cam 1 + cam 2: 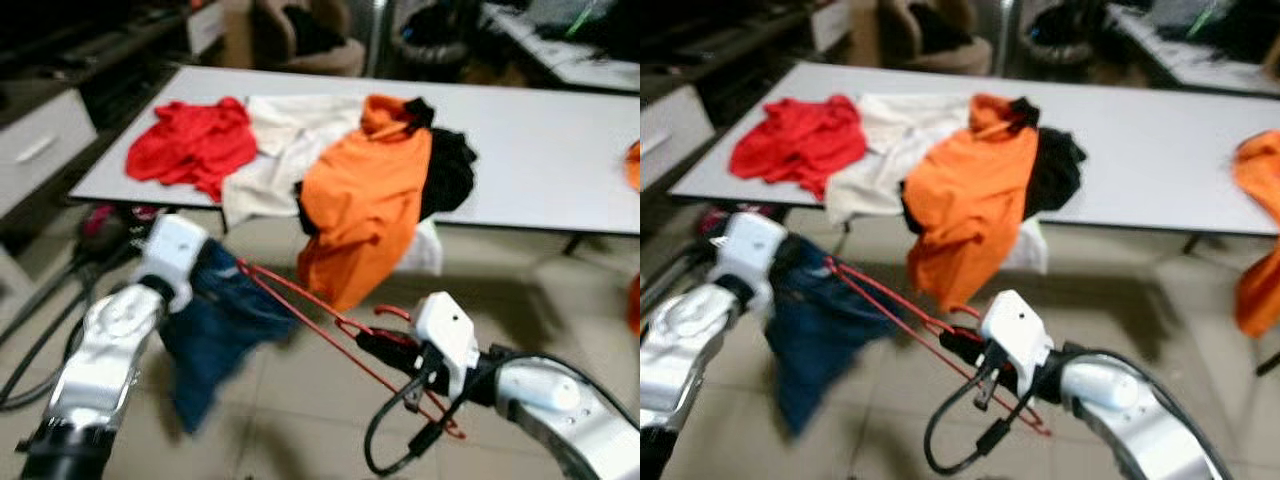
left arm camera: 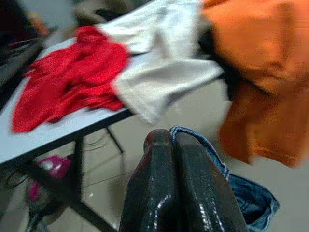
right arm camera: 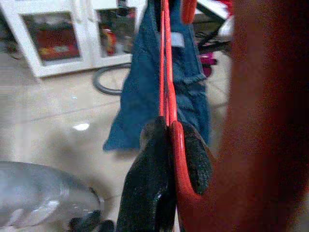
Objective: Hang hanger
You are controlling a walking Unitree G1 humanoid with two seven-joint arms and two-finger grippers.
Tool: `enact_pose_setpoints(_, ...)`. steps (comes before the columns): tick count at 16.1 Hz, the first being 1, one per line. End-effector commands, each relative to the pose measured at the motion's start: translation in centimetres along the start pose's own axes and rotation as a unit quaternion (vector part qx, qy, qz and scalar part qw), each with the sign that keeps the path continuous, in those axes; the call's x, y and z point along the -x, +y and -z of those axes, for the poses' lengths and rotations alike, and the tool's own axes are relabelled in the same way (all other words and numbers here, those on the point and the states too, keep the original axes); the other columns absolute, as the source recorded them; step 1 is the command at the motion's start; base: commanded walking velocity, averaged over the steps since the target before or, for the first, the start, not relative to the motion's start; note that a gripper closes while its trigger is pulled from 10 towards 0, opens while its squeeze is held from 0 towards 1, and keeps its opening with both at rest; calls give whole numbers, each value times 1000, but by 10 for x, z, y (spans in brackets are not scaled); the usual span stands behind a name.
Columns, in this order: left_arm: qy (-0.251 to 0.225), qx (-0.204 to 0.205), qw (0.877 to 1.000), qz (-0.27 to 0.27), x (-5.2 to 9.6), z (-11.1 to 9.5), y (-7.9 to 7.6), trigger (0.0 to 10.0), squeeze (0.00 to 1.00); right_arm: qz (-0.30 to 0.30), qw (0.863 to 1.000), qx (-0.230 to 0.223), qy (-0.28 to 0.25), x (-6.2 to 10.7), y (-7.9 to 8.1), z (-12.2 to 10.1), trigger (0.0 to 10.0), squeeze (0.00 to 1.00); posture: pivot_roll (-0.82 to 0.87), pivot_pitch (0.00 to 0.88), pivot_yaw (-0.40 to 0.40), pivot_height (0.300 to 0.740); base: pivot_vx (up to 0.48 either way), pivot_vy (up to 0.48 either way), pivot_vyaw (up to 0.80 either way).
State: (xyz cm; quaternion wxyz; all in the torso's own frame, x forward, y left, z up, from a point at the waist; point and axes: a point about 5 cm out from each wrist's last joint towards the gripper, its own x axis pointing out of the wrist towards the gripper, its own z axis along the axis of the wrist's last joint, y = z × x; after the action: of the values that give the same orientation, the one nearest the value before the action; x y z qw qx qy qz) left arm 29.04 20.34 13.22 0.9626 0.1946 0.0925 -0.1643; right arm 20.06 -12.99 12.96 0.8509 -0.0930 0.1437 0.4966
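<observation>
Mid-air before the white table (image 1: 560, 150): my right gripper (image 3: 169, 145), at 5 o'clock, clamps the red hanger (image 1: 310, 315) by its wires. My left gripper (image 2: 173, 145), at 9 o'clock, pinches the blue denim garment (image 1: 215, 330).

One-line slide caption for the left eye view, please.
Right gripper clamps the red hanger while left gripper pinches the blue denim garment, before a clothes-strewn white table.
</observation>
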Motion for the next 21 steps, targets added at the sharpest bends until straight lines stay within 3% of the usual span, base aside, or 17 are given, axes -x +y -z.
enact_pose_setpoints(1,-39,-14,999,29,-3,-24,-1,10000,0,-8,1000,3,3,3,-5,-3,10000,0,-157,10,22,740,0,0,0)
enact_pose_setpoints(3,-61,-15,995,71,-3,-35,-4,10000,0,-9,1000,15,14,3,-10,-3,10000,0,-153,10,21,740,0,0,0)
enact_pose_setpoints(5,-68,-46,992,90,-3,-39,-4,10000,0,-4,1000,20,18,3,-14,-5,10000,0,-146,9,18,740,0,0,0)
enact_pose_setpoints(7,-67,-77,990,97,-4,-42,4,10000,0,-2,999,27,18,5,-16,-9,10000,0,-140,8,22,740,0,0,0)
enact_pose_setpoints(10,-52,-99,991,75,-9,-39,21,10000,0,-10,999,34,1,9,-7,-20,10000,0,-148,4,34,740,0,0,0)
enact_pose_setpoints(13,-60,-98,991,74,-12,-44,25,10000,0,-10,999,37,-8,11,-4,-27,10000,0,-156,1,42,740,0,0,0)
enact_pose_setpoints(16,-88,-98,987,89,-15,-57,20,10000,0,37,998,41,6,12,-18,-24,10000,0,-162,0,50,740,0,0,0)
enact_pose_setpoints(21,-104,-108,984,95,-17,-66,21,10000,0,55,997,43,20,11,-28,-22,10000,0,-150,0,47,740,0,0,0)
